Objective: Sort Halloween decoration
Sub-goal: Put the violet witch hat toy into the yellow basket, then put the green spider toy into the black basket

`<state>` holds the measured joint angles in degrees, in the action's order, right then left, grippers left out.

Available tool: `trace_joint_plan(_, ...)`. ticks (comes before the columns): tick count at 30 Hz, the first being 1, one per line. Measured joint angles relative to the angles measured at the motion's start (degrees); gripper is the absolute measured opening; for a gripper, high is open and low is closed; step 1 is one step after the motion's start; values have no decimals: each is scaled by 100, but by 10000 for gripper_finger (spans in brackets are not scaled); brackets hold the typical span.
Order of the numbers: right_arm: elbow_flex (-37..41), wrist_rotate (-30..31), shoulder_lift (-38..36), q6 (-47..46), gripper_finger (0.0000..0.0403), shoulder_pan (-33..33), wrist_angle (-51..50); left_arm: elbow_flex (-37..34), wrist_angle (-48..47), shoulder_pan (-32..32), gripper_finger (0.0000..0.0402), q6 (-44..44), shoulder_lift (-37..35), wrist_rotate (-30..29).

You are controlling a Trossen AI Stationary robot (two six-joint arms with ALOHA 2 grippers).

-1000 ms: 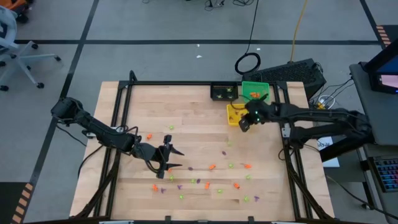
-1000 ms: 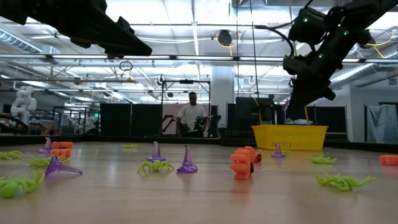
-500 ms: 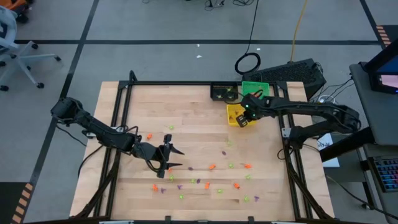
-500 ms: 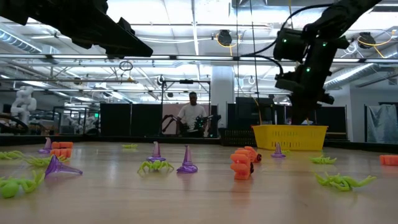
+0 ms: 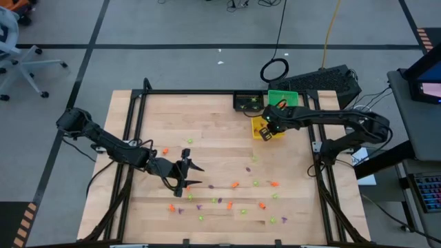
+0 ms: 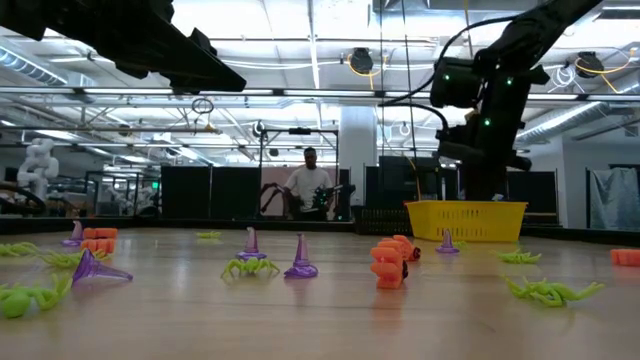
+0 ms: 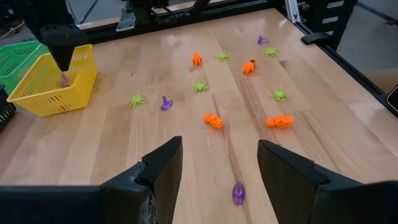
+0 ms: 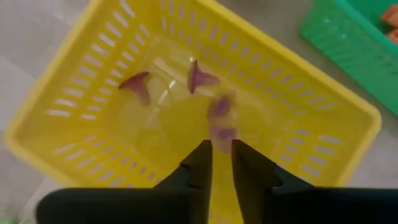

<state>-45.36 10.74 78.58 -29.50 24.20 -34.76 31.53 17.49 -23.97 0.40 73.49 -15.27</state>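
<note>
**Right pincer drops a purple trinket over the yellow bin**

Right pincer (image 8: 221, 163) hangs directly over the yellow bin (image 5: 262, 128) at the far right of the counter (image 5: 207, 117), its fingers parted only by a narrow slit and pinching nothing. Just beyond the tips a blurred purple trinket (image 8: 219, 118) appears to be falling toward two purple ones already on the bin floor. By my reading, the step in hand is the drop-off of one purple piece.

Left pincer (image 5: 187, 173) waits low over the near-left of the counter, fingers half open and empty, with a purple piece (image 7: 238, 193) lying on the wood between them.

Most of the Halloween decoration (image 5: 234, 196) is unsorted: orange, purple and light-green bits lie strewn across the near half of the counter. The next move probably calls for lifting clear of the bin wall, swinging back to the scatter, and closing very precisely on one tiny piece without nudging its neighbours.

The right wrist view best shows the bin's contents; from overhead the arm partly covers the bin. Overhead shows the green bin (image 5: 282, 98) and black bin (image 5: 247, 102) beside the yellow one. The low view shows the spiders (image 6: 550, 290) and cones (image 6: 300, 258) in profile, and a person far behind the counter.
</note>
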Motion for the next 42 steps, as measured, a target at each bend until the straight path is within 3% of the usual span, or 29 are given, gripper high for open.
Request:
trace_joint_plan(5, 0, 3, -362, 20, 91, -101, -7, 0, -106, -1, 208, -8, 0, -25)
trace_joint_plan(7, 0, 69, -679, 18, 99, -347, -52, 0, -394, -4, 208, -153, 0, -307)
trace_joint_plan(11, 0, 760, -1388, -108, 100, -1364, -29, 0, -1041, -34, 208, -677, -28, -1308)
trace_joint_plan(15, 38, 1707, -1842, -418, 96, -2716, 169, -4, -1355, -44, 208, -1140, -28, -1654)
trace_joint_plan(20, 282, 2372, -1739, -286, 96, -4130, 1188, -4, -1294, -43, 208, -1488, -28, -1661)
trace_joint_plan(26, 420, 2696, -1067, 529, 96, -5150, 2221, -2, -1441, -2, 208, -1651, -28, -1819)
trace_joint_plan(32, 424, 2675, -207, 1419, 95, -5569, 2465, 98, -1610, 231, 208, -1816, -28, -1814)
trace_joint_plan(37, 426, 2678, 15, 2083, 95, -5567, 2668, 348, -2283, 691, 208, -1862, -28, -1769)
trace_joint_plan(42, 422, 2669, -2, 2616, 95, -5544, 3130, 446, -3007, 1349, 208, -1947, -28, -957)
